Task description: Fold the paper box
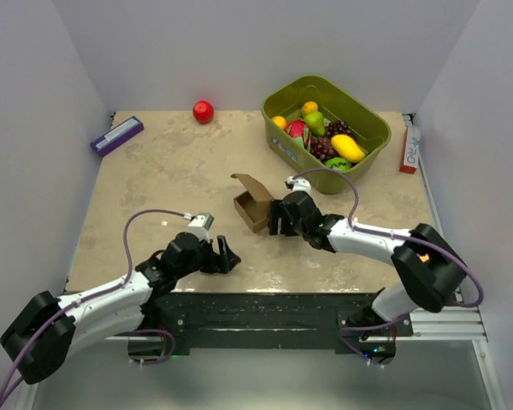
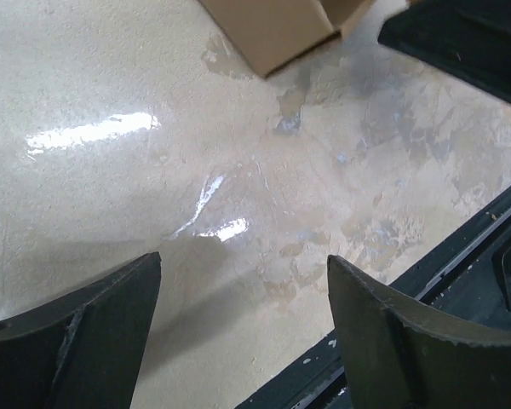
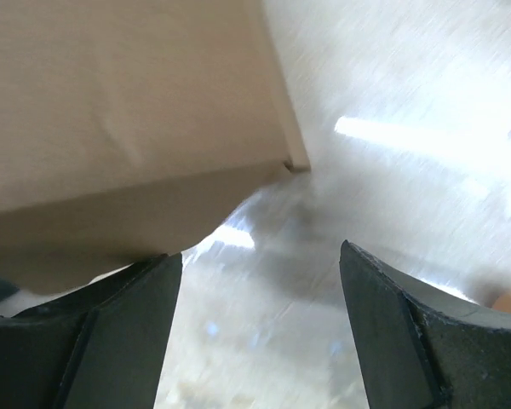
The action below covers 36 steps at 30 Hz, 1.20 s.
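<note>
Edges of paper box (image 1: 255,209) cropped in wrist views, beside right hand (image 1: 278,221)

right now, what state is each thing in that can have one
paper box: partly folded, standing, top flap open
left end effector: open, empty
right end effector: open, right beside the paper box, not clamped on it
green bin: holds fruit
</note>
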### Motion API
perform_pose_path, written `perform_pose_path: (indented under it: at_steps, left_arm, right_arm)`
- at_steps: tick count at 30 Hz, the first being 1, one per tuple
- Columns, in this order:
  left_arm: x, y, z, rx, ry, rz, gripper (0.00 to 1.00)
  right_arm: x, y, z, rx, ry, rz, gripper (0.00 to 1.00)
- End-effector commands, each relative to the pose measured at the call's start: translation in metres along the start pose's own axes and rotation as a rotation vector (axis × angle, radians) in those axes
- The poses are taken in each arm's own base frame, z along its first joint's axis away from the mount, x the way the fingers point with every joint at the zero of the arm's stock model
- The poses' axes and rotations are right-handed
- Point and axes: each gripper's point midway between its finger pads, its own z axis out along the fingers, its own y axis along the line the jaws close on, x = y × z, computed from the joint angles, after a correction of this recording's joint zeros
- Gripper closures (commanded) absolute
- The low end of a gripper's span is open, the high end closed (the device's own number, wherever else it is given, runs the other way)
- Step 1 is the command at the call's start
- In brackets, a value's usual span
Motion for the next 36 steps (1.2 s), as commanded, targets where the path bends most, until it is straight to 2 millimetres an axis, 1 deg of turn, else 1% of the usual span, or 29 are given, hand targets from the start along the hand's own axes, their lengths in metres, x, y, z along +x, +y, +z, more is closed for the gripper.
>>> perform_pose_path:
  at_steps: [1,3,4,5,6,7,8,9,10,11,12,13,14,15,16,17,19,20,22,23,24,26,27,29,30,33,34,35,36]
  left_arm:
    - [-0.042,-0.018,-0.001,0.010,-0.114,0.056,0.16]
    - [-0.054,-0.018,-0.001,-0.008,-0.136,0.095,0.14]
    - [-0.068,-0.020,-0.003,-0.015,-0.166,0.102,0.13]
    - [-0.075,-0.018,-0.002,-0.026,-0.178,0.113,0.12]
    - [-0.084,-0.016,-0.003,-0.037,-0.197,0.134,0.12]
    - [-0.103,-0.012,-0.005,-0.058,-0.239,0.128,0.11]
    - [-0.114,-0.010,-0.006,-0.065,-0.263,0.130,0.10]
    - [-0.128,-0.008,-0.008,-0.074,-0.305,0.150,0.09]
    - [-0.149,-0.003,-0.012,-0.095,-0.358,0.149,0.07]
    - [-0.158,0.001,-0.009,-0.110,-0.377,0.161,0.05]
    - [-0.173,0.001,-0.009,-0.120,-0.414,0.207,0.04]
    - [-0.192,-0.007,-0.011,-0.115,-0.449,0.236,0.04]
    - [-0.194,-0.003,0.000,-0.139,-0.426,0.259,0.04]
    - [-0.212,-0.012,0.001,-0.127,-0.459,0.315,0.04]
    - [-0.217,-0.014,0.006,-0.123,-0.461,0.336,0.05]
    - [-0.222,-0.014,0.015,-0.123,-0.467,0.352,0.04]
    - [-0.233,-0.019,0.021,-0.111,-0.488,0.397,0.04]
    - [-0.235,-0.017,0.029,-0.115,-0.487,0.404,0.05]
    - [-0.245,-0.022,0.033,-0.112,-0.502,0.445,0.04]
    - [-0.246,-0.020,0.040,-0.116,-0.495,0.457,0.04]
    - [-0.254,-0.023,0.041,-0.116,-0.505,0.480,0.04]
    - [-0.256,-0.022,0.050,-0.121,-0.498,0.497,0.05]
    - [-0.261,-0.025,0.051,-0.117,-0.506,0.514,0.06]
    - [-0.265,-0.027,0.057,-0.107,-0.508,0.539,0.07]
    - [-0.267,-0.029,0.058,-0.103,-0.514,0.550,0.07]
    - [-0.270,-0.028,0.064,-0.110,-0.512,0.581,0.10]
    - [-0.267,-0.029,0.069,-0.090,-0.499,0.594,0.10]
    - [-0.269,-0.031,0.069,-0.084,-0.508,0.610,0.11]
    - [-0.269,-0.031,0.071,-0.079,-0.509,0.617,0.12]
  right_arm:
    - [-0.055,-0.020,0.024,0.075,-0.118,0.007,0.23]
    - [-0.067,-0.031,0.028,0.104,-0.135,0.029,0.22]
    - [-0.076,-0.031,0.029,0.112,-0.152,0.037,0.21]
    - [-0.082,-0.038,0.031,0.130,-0.160,0.041,0.21]
    - [-0.092,-0.037,0.029,0.130,-0.179,0.048,0.20]
    - [-0.096,-0.038,0.028,0.133,-0.181,0.051,0.19]
    - [-0.104,-0.040,0.024,0.132,-0.195,0.052,0.18]
    - [-0.112,-0.038,0.020,0.126,-0.209,0.053,0.16]
    - [-0.114,-0.040,0.015,0.131,-0.207,0.048,0.15]
    - [-0.122,-0.038,0.007,0.118,-0.226,0.038,0.12]
    - [-0.124,-0.038,0.002,0.111,-0.222,0.029,0.10]
    - [-0.120,-0.040,-0.002,0.116,-0.198,0.020,0.09]
    - [-0.120,-0.041,-0.006,0.113,-0.189,0.019,0.08]
    - [-0.121,-0.041,-0.015,0.105,-0.195,0.021,0.08]
    - [-0.115,-0.044,-0.018,0.112,-0.176,0.017,0.08]
    - [-0.114,-0.045,-0.023,0.110,-0.172,0.021,0.08]
    - [-0.105,-0.050,-0.034,0.116,-0.155,0.028,0.07]
    - [-0.102,-0.051,-0.038,0.115,-0.149,0.035,0.07]
    - [-0.089,-0.057,-0.048,0.128,-0.113,0.032,0.07]
    - [-0.084,-0.062,-0.050,0.144,-0.096,0.045,0.06]
    - [-0.072,-0.072,-0.054,0.189,-0.050,0.049,0.06]
    - [-0.062,-0.085,-0.059,0.241,-0.012,0.091,0.04]
    - [-0.050,-0.092,-0.062,0.271,0.037,0.096,0.04]
    - [-0.040,-0.102,-0.063,0.304,0.077,0.114,0.03]
    - [-0.031,-0.108,-0.064,0.322,0.104,0.112,0.03]
    - [-0.019,-0.121,-0.062,0.353,0.145,0.123,0.01]
    - [-0.015,-0.122,-0.060,0.348,0.162,0.134,0.01]
    - [-0.010,-0.124,-0.059,0.346,0.177,0.140,0.01]
    - [-0.009,-0.123,-0.056,0.334,0.179,0.146,0.01]
